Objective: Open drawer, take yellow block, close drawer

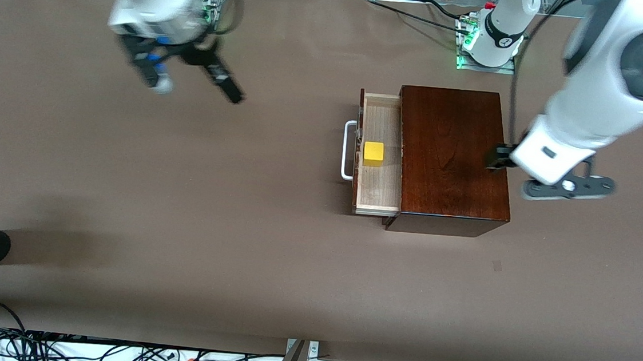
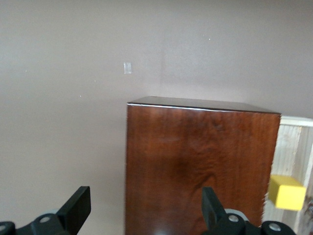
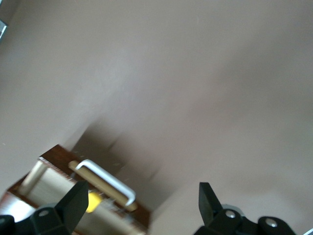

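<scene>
**Drawer's out, block sitting in it, both arms hanging in the air**

So the dark wooden box [image 1: 452,156] sits on the brown surface [image 1: 182,204] toward the left arm's end. Its drawer [image 1: 381,151] is pulled out on the side facing the right arm's end, so in the front view the pale tray pokes out at the box's 9 o'clock, with the white handle [image 1: 349,150] at the tray's outer edge.

The yellow block [image 1: 373,153] is lying in the drawer, roughly mid-length, close up against the drawer front just inside the handle. Nothing is touching it.

Right gripper [image 1: 197,87] is up in the air over bare surface, well apart from the box, out at about 10 o'clock from the drawer in the front view. Its jaws are spread wide with nothing between them. The right wrist view shows the handle [image 3: 105,180] and a sliver of the yellow block [image 3: 94,203] past its fingertips [image 3: 73,200].

Left gripper [image 1: 498,159] hangs over the box edge that's away from the drawer, roughly the box's 3 o'clock. Jaws are spread there too, holding nothing; in the left wrist view one fingertip [image 2: 78,205] is over bare surface and the other over the box top [image 2: 195,161], with the block [image 2: 286,192] visible in the drawer.
</scene>
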`<control>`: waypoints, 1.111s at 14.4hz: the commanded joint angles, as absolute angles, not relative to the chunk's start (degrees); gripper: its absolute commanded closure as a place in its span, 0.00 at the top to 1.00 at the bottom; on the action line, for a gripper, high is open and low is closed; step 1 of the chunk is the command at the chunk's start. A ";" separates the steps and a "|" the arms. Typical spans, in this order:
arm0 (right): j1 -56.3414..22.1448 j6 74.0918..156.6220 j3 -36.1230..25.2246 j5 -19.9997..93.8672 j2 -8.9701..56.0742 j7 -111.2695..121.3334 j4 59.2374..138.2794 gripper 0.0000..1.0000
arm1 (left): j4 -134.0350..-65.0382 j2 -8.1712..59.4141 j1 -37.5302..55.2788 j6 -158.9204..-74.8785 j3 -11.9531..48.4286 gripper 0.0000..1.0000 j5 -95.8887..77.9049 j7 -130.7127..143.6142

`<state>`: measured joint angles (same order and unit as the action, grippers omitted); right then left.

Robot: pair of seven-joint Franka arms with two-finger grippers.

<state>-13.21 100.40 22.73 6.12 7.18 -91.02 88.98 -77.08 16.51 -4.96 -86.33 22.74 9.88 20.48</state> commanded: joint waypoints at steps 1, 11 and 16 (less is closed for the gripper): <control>-20.19 105.01 22.59 4.05 12.38 -114.72 86.14 1.00 | -83.12 10.13 -2.83 -86.92 13.58 1.00 3.98 8.30; -41.82 108.72 21.71 -14.13 38.92 -160.55 63.12 1.00 | -98.09 -0.88 4.48 -97.91 1.40 1.00 1.84 -2.81; -44.56 113.54 18.55 -15.29 42.97 -163.48 62.40 1.00 | -97.03 -0.26 4.39 -97.73 1.49 1.00 1.85 -2.99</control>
